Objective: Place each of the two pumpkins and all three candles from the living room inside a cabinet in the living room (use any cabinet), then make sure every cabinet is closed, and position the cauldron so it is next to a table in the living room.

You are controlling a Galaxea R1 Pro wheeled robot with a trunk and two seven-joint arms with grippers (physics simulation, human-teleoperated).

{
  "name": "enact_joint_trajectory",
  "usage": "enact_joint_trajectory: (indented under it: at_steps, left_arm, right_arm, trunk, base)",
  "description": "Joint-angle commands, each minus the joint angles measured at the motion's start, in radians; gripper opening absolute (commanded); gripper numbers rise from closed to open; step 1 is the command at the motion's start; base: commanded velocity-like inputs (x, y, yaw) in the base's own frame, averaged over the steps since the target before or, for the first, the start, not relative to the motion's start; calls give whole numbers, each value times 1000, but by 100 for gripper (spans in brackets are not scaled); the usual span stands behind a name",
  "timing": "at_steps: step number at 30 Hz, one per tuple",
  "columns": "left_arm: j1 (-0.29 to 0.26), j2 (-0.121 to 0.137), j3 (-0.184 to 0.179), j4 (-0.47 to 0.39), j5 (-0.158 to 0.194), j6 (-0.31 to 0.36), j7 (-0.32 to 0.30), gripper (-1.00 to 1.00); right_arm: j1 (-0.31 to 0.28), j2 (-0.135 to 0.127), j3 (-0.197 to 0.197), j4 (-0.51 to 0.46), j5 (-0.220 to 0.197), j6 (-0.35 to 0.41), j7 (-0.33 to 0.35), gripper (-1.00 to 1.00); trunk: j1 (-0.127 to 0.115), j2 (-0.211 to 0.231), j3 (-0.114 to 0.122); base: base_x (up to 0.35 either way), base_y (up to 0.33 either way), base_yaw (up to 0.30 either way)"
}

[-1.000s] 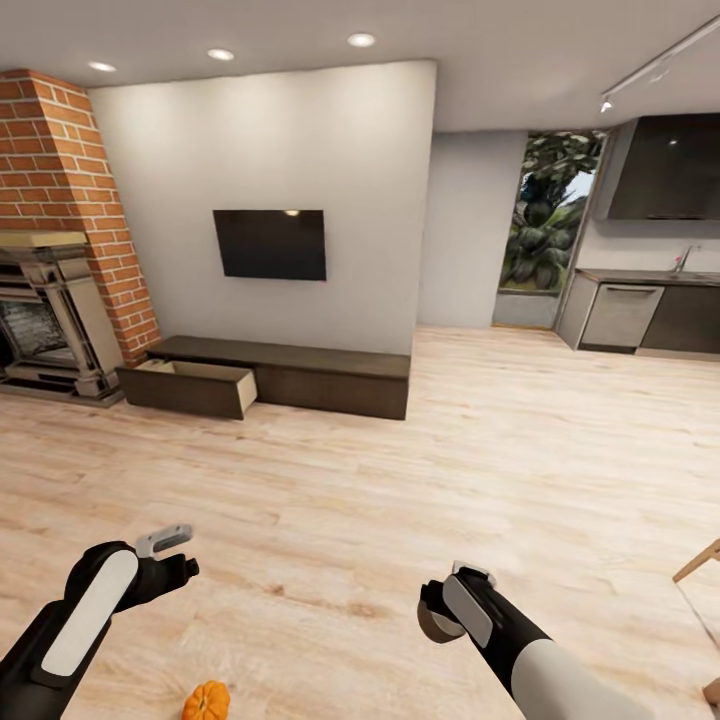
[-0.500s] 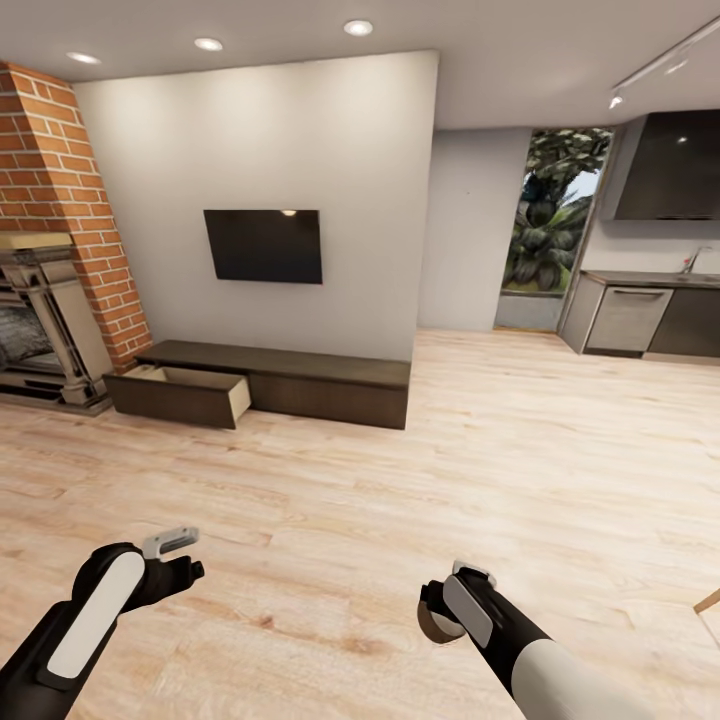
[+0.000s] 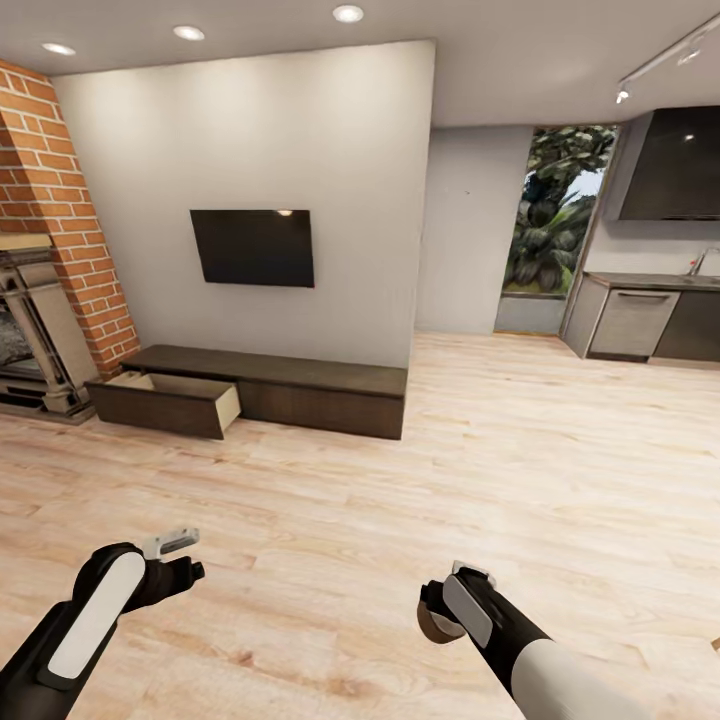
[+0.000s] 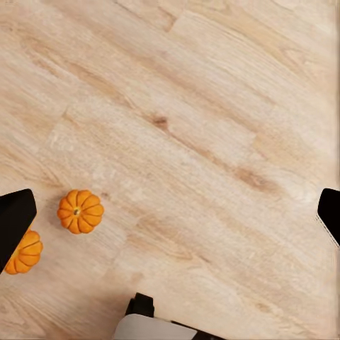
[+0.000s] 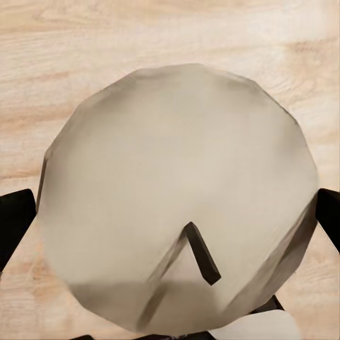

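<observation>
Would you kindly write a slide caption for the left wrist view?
Open left claw above the wooden floor, with two orange pumpkins lying close together.

Home living room: wall television point(image 3: 252, 247), brick fireplace point(image 3: 40, 290), kitchen beyond.

Long low dark-brown wood cabinet point(image 3: 290, 385): plain fronts, one drawer pulled out, pale tan inside. Plank floor point(image 3: 500, 470): light blond wood, streaked grain, darker knots. Brick chimney column point(image 3: 60, 200): red-orange, pale mortar lines. Flat wall screen point(image 3: 252, 248): black. Wall behind it: off-white. Two small ribbed pumpkins, one point(image 4: 80, 211) and another point(image 4: 23, 255): bright orange. Faceted round candle point(image 5: 177, 198): pale beige-grey, dark wick. Arms: black with white panels.
</observation>
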Motion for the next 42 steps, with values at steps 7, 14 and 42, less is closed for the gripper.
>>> enact_joint_trajectory:
  at_steps: [7, 14, 42]
  left_arm:
    - [-1, 1, -2, 1, 9, 1, 9, 100]
    - [-1, 1, -2, 2, 9, 1, 9, 100]
    - [-1, -1, -2, 3, 9, 0, 10, 100]
  right_arm:
    - [-1, 0, 8, -2, -7, 2, -9, -100]
    - [-1, 0, 8, 2, -9, 32, -11, -100]
    - [-1, 6, 8, -2, -5, 134, -14, -100]
  trunk:
    - [1, -1, -2]
    - [1, -1, -2]
    - [1, -1, -2]
  base:
    - [322, -134, 0]
    - [322, -130, 0]
    - [323, -73, 4]
